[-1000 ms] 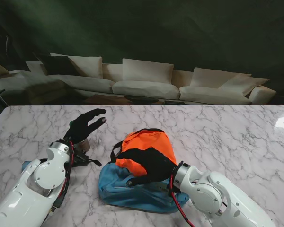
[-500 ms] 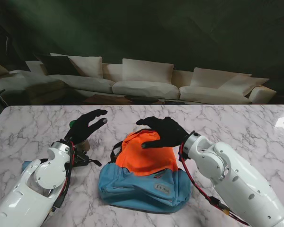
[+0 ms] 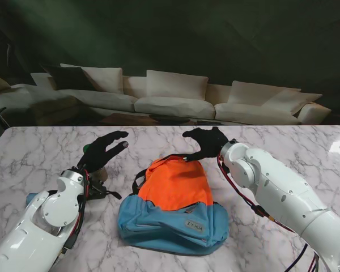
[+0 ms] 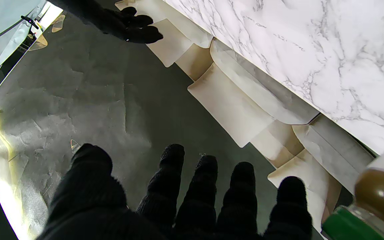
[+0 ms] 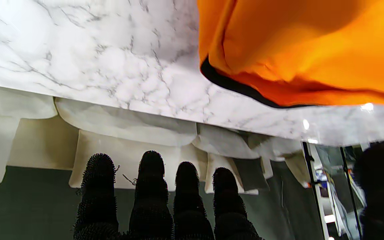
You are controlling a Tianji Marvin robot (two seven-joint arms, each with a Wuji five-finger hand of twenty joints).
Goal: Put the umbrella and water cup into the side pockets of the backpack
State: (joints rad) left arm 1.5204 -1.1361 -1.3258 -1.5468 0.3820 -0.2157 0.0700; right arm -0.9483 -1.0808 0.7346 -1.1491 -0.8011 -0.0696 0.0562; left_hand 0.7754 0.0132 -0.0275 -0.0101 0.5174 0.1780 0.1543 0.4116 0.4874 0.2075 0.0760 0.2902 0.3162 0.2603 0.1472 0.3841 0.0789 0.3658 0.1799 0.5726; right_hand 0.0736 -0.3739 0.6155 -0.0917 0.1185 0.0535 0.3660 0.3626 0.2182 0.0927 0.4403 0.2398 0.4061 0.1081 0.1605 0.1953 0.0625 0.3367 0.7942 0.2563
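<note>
The backpack (image 3: 173, 207), orange on top and blue at the bottom, lies flat in the middle of the marble counter (image 3: 283, 147). The right hand (image 3: 207, 143) hovers just beyond its far edge, fingers spread and holding nothing. The left hand (image 3: 103, 150) is raised to the left of the backpack, fingers apart and empty. Beside its wrist stands what seems to be the water cup (image 4: 368, 203), green and brown, mostly hidden by the arm. I cannot make out the umbrella.
</note>
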